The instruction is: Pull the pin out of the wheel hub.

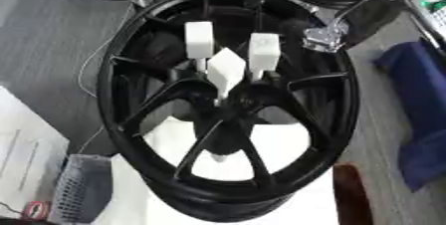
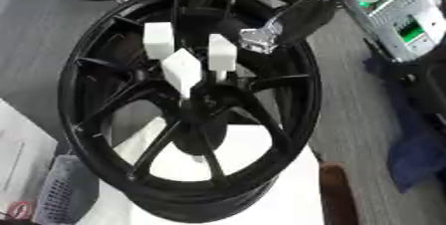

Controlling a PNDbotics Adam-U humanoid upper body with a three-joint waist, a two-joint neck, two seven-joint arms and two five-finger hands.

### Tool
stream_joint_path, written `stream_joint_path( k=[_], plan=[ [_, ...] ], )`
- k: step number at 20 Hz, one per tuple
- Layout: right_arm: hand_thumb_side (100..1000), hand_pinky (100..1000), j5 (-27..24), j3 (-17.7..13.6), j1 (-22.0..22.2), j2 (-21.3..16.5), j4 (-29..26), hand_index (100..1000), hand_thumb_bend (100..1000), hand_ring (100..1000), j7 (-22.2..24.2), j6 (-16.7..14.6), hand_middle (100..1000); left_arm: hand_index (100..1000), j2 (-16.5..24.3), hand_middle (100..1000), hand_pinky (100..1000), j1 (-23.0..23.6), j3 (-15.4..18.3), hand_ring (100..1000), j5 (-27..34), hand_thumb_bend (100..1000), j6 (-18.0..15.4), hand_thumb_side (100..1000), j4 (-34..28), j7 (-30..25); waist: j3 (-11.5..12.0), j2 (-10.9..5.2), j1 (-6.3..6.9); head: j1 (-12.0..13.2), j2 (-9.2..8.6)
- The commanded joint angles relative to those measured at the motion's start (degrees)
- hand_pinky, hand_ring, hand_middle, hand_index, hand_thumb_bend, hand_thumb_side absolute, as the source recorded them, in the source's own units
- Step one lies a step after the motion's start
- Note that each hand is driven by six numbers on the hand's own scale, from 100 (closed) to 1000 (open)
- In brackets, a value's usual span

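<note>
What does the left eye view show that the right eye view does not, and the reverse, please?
Only the left eye view shows more of the blue cloth running down its right side, and all of the grey basket.

Only the right eye view shows much of the silver panel with green parts at upper right.

Both show the black wheel hub standing on a white surface, three white block-topped pins at its centre, and a black and silver robot part over the upper right rim. That is a robot hand.
</note>
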Motion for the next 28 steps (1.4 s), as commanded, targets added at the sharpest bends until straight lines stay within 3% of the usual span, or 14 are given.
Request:
stream_joint_path(
  k=[1,5,6,7,14,15,16,21,28],
  plan=[
    [682,871,3.2,-0.6,-1.0,-0.2,1.2,865,100,824,10.4,-12.4,798,749,1.1,578,616,0.1,0.7,662,-0.2,100,0.1,840,-0.4,-0.1,-0.1,-1.33,0.02,-0.2,0.33],
    [739,873,6.5,-0.1,-1.2,0.0,2.2,878,100,839,10.4,-14.5,802,749,1.2,578,617,0.2,0.8,662,-0.3,100,0.1,839,-0.3,-0.1,-0.2,-1.41,-0.13,-0.3,0.33],
    [676,872,7.3,-0.1,-1.3,0.0,2.4,891,100,841,10.4,-14.9,807,748,1.2,578,617,0.2,0.8,661,-0.4,100,0.1,839,-0.3,-0.1,-0.2,-1.42,-0.16,-0.4,0.33],
    [668,872,7.9,-0.1,-1.4,0.0,2.4,891,100,841,10.4,-15.2,808,748,1.1,578,617,0.2,0.8,661,-0.5,100,0.1,839,-0.2,-0.2,-0.2,-1.43,-0.2,-0.4,0.33],
    [680,872,9.4,-0.3,-1.5,0.2,2.8,892,100,842,10.4,-16.2,808,748,1.1,578,617,0.3,0.8,661,-0.6,100,0.1,840,-0.2,-0.2,-0.2,-1.42,-0.26,-0.4,0.33],
    [635,890,9.6,-0.1,-1.5,0.1,2.9,898,100,854,10.4,-16.3,811,747,1.1,577,617,0.3,0.8,661,-0.6,100,0.1,842,-0.1,-0.1,-0.2,-1.36,-0.34,-0.5,0.33],
    [505,897,9.9,0.4,-1.4,0.1,3.1,896,100,862,10.4,-16.2,804,746,1.0,577,618,0.4,0.8,661,-0.6,100,0.2,845,-0.1,-0.2,-0.1,-1.25,-0.46,-0.5,0.33],
    [300,922,8.3,1.4,-1.2,0.1,4.2,910,100,874,10.4,-13.9,807,746,1.0,577,618,0.5,0.8,660,-0.5,100,0.2,846,0.1,-0.3,0.1,-1.22,-0.58,-0.7,0.24],
    [364,936,9.1,1.6,-1.2,-0.1,3.6,919,100,888,10.4,-11.6,820,746,0.9,576,619,0.6,0.8,660,-0.4,100,0.1,850,0.3,-0.4,-0.1,-1.26,-0.83,-0.7,0.33]
  ],
)
